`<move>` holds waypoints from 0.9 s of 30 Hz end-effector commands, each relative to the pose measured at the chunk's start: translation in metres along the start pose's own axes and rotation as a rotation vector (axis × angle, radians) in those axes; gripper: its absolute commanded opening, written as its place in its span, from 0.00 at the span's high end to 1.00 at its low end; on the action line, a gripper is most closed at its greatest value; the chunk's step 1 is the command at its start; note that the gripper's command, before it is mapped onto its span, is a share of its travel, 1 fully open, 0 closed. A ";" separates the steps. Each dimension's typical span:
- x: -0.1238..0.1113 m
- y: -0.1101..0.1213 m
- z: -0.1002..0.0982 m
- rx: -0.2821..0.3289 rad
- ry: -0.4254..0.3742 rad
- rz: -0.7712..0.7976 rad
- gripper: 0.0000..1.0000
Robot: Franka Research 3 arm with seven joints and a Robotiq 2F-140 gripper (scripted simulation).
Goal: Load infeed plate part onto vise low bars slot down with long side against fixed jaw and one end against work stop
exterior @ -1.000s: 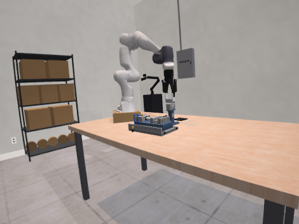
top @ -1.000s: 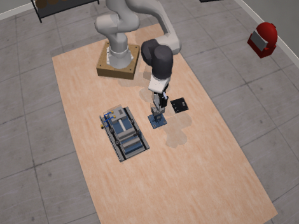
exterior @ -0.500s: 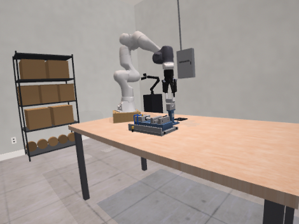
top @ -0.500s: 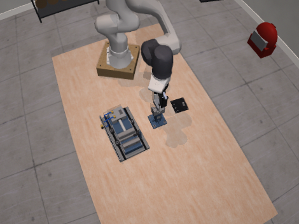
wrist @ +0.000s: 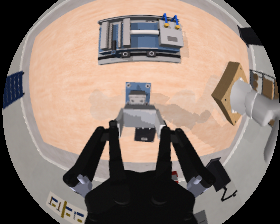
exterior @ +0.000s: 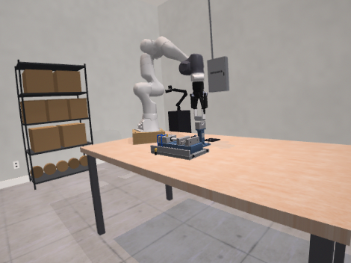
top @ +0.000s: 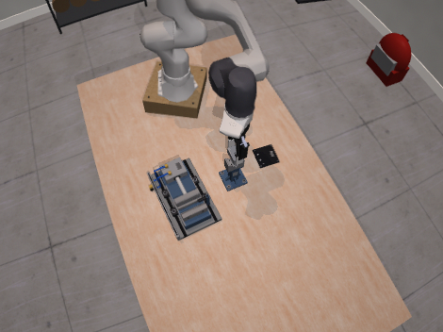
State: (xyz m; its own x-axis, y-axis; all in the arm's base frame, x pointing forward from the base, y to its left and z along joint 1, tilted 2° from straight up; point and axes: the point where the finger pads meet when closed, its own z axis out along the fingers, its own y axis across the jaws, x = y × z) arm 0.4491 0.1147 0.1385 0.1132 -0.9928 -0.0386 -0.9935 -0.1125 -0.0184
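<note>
The fingers are clenched on the part [wrist: 141,120], a small grey block. The part hangs just above the V-block [top: 234,180], a little blue stand on the counter [top: 306,241]. From the side, the part [exterior: 200,125] looks close to the top of the V-block [exterior: 200,136], but I cannot tell if they touch.

The vise [top: 185,199] lies to one side of the V-block, near it but not touching. In the wrist view the vise [wrist: 140,37] is straight ahead, past the V-block. Its long side runs across the picture. I cannot tell which way the part's long side runs, because the fingers hide too much of it. The slot is too small to see.

The black infeed plate [top: 266,157] sits on the other side, bare. There is open counter between the V-block and the vise, so I think the arm has room to carry the part over. The counter's edge is well away.
</note>
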 end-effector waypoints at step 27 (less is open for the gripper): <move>0.000 -0.002 -0.011 0.005 0.002 0.001 1.00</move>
State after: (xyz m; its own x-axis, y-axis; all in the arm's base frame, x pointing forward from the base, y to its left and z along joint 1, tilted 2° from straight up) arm 0.4504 0.1148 0.1452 0.1140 -0.9928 -0.0359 -0.9933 -0.1132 -0.0225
